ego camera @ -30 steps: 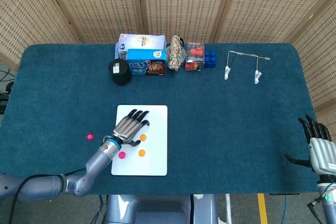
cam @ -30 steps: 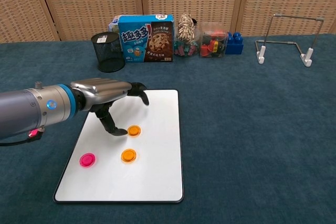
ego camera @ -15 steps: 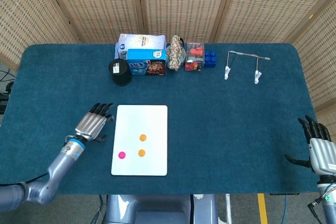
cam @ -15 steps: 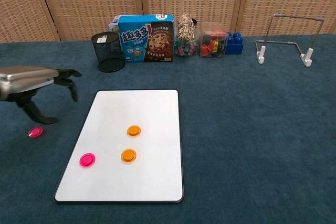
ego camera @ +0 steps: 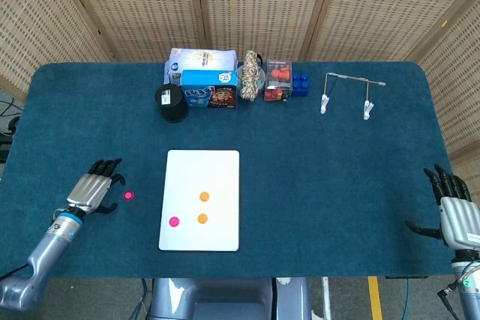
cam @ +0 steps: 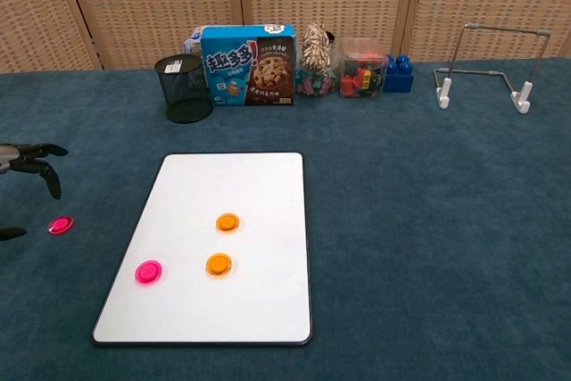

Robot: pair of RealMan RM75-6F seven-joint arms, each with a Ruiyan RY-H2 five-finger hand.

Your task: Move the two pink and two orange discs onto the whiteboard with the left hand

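A whiteboard (ego camera: 210, 170) (cam: 241, 185) lies on the blue cloth and carries two orange discs (ego camera: 204, 196) (ego camera: 202, 219) (cam: 227, 221) (cam: 219, 264) and one pink disc (ego camera: 174, 222) (cam: 148, 271). A second pink disc (ego camera: 128, 195) (cam: 61, 224) lies on the cloth left of the board. My left hand (ego camera: 93, 187) hovers open just left of that loose disc, holding nothing; only its fingertips (cam: 36, 156) show at the chest view's left edge. At the table's far right edge my right hand (ego camera: 452, 207) hovers open and empty.
Along the back stand a black mesh cup (ego camera: 172, 103) (cam: 184, 87), a cookie box (ego camera: 210, 89) (cam: 248, 65), a bag behind it (ego camera: 201, 60), a rope bundle (ego camera: 252, 75), a clear tub of red pieces (ego camera: 278, 80), a blue block (ego camera: 301, 83) and a wire stand (ego camera: 349, 91) (cam: 491, 64).
My left hand has swept left, off the whiteboard and past its edge, ending left of the loose pink disc. The discs and my right hand have not moved.
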